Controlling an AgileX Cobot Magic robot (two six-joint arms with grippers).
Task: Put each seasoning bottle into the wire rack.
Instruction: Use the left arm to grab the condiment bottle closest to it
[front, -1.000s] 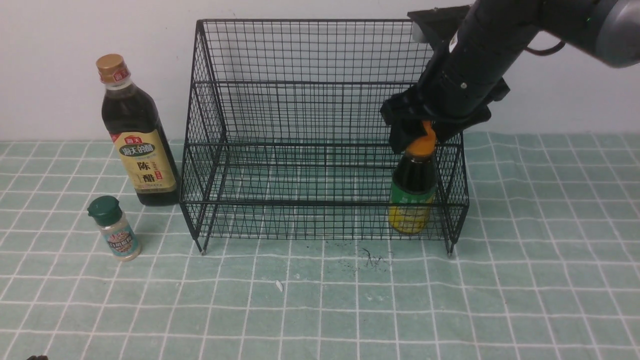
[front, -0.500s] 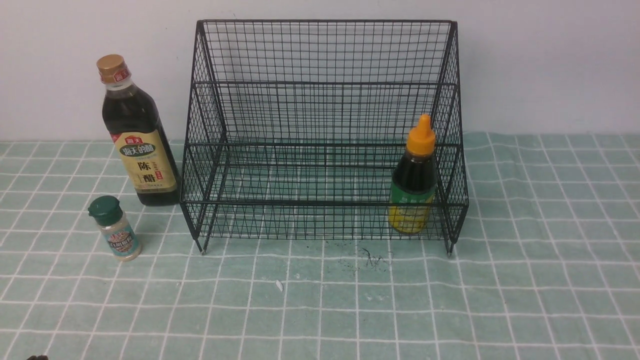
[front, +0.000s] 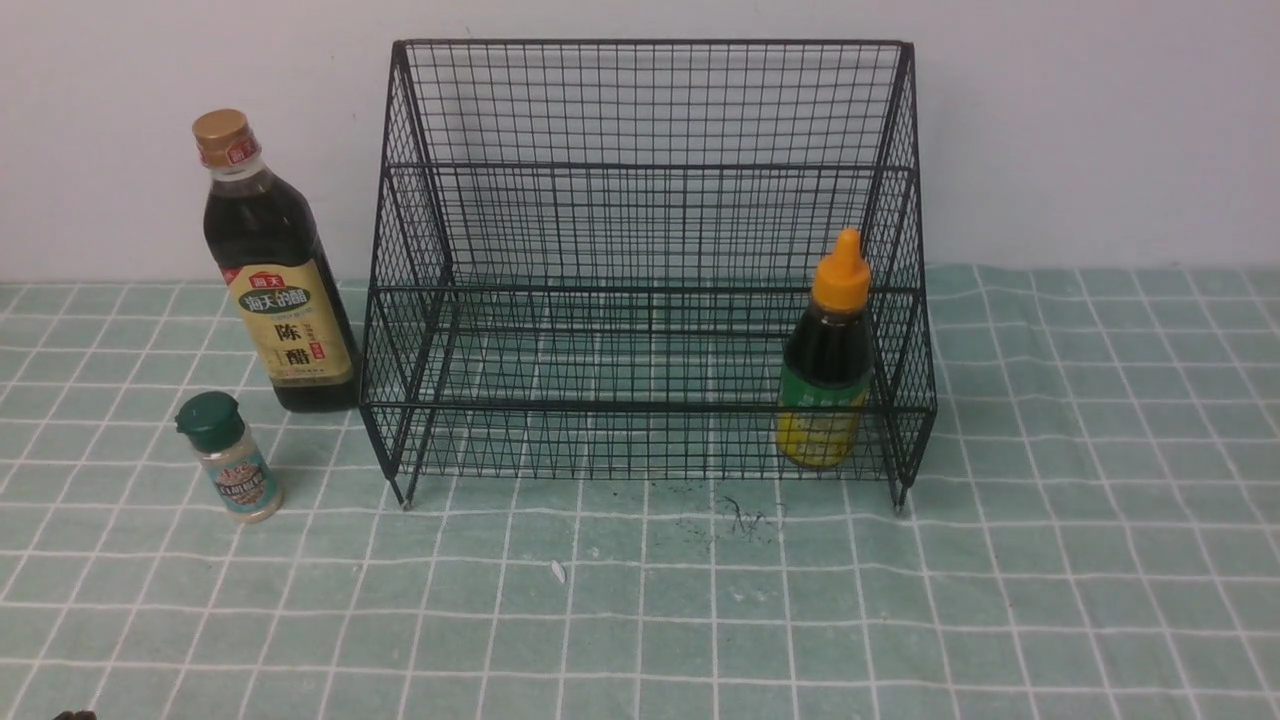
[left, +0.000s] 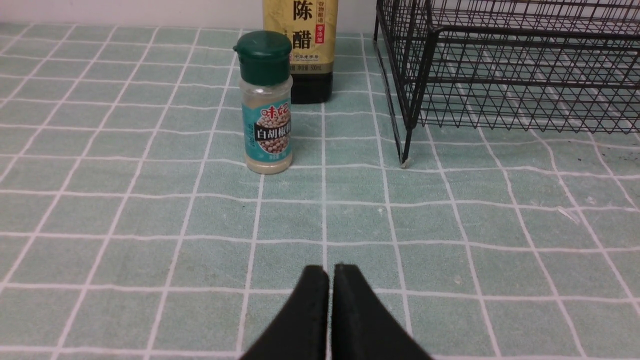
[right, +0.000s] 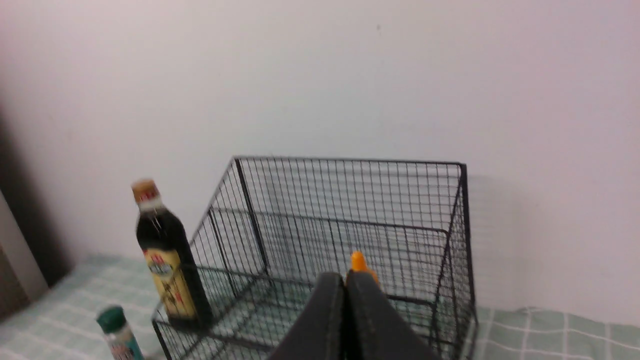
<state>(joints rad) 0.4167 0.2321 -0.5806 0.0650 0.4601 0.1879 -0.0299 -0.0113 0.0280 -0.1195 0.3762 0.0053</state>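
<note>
Facing wire rack (right jaws together)

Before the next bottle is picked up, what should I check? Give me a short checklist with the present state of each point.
1. Squat dark bottle with orange nozzle upright on the lower tier of the black wire rack: ok.
2. Small green-lidded shaker upright on the green checked cloth: ok.
3. Tall dark vinegar bottle with gold cap upright beside the rack: ok.
4. Left gripper open for grasping: not ok, shut.
5. Right gripper away from the rack, empty: ok.
</note>
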